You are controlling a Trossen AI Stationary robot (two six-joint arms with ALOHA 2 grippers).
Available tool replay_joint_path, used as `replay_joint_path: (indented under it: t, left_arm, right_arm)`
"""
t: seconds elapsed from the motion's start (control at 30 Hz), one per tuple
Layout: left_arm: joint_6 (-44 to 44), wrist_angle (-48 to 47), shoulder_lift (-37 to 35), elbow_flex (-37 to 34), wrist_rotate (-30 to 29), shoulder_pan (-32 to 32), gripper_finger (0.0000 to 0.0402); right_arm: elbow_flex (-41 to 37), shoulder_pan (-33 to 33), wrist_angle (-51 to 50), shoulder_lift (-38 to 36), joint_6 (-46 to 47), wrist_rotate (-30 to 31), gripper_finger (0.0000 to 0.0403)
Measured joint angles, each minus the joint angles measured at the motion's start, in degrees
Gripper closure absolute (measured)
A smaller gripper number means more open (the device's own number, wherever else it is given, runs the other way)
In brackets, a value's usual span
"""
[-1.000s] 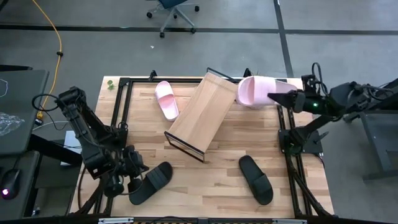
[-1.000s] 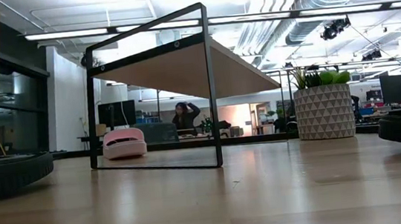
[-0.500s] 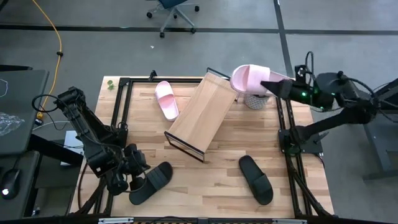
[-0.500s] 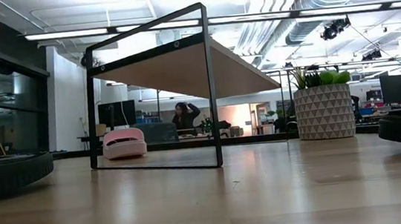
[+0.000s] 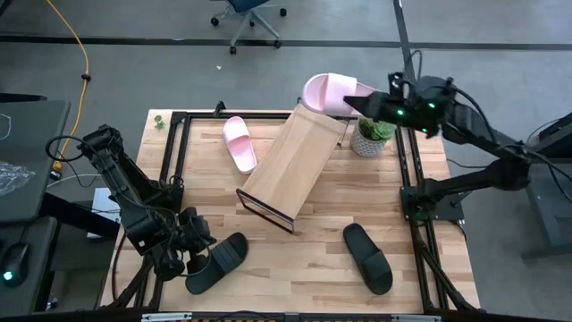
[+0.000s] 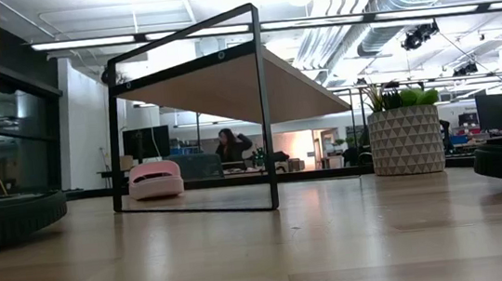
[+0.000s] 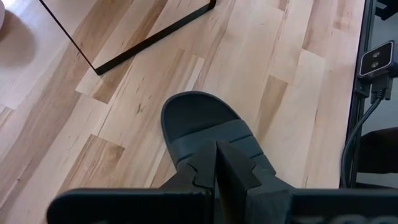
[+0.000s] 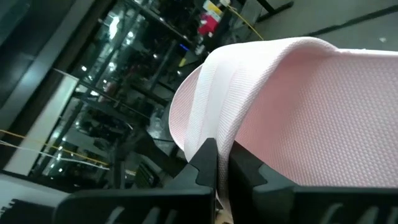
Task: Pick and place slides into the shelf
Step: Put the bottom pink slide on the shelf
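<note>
Arms stood far apart: we saw the right arm stretched from three o'clock toward twelve, its right gripper (image 5: 357,100) pinching the strap of a pale pink slide (image 5: 324,92) held in the air above the shelf's (image 5: 290,161) raised far end. Its fingers (image 8: 207,163) were pressed onto the finely textured strap. The left arm was folded low at eight o'clock, and the left gripper (image 5: 190,257) hung shut and empty above a matte black slide (image 5: 219,260) with a ribbed strap on the plank table (image 5: 322,241). Both black slides looked smooth and rounded. The second black slide (image 5: 368,258) lay at five o'clock, the second pink slide (image 5: 239,143) at eleven, apparently sole-down. The shelf was a slanted light-wood board on a thin black frame. A potted plant (image 5: 370,137) stood at one o'clock.
</note>
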Motion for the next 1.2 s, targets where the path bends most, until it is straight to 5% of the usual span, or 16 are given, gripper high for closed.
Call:
replay_joint_path:
  t: [0.23, 0.6, 0.97, 1.2]
  left_arm:
    - [0.0, 0.0, 0.0, 0.0, 0.0, 0.0, 0.0401]
    - [0.0, 0.0, 0.0, 0.0, 0.0, 0.0, 0.0401]
    - [0.0, -0.7, 0.0, 0.0, 0.0, 0.0, 0.0401]
    - [0.2, -1.1, 0.0, 0.0, 0.0, 0.0, 0.0401]
  right_arm:
    - [0.0, -7.0, 2.1, 5.5, 1.1, -7.9, 0.0403]
    - [0.0, -11.4, 8.2, 11.3, 2.6, -11.0, 0.0403]
    - [0.0, -8.8, 7.6, 13.8, 3.7, -0.7, 0.0403]
    - [0.0, -7.3, 6.3, 17.4, 6.1, 0.6, 0.0403]
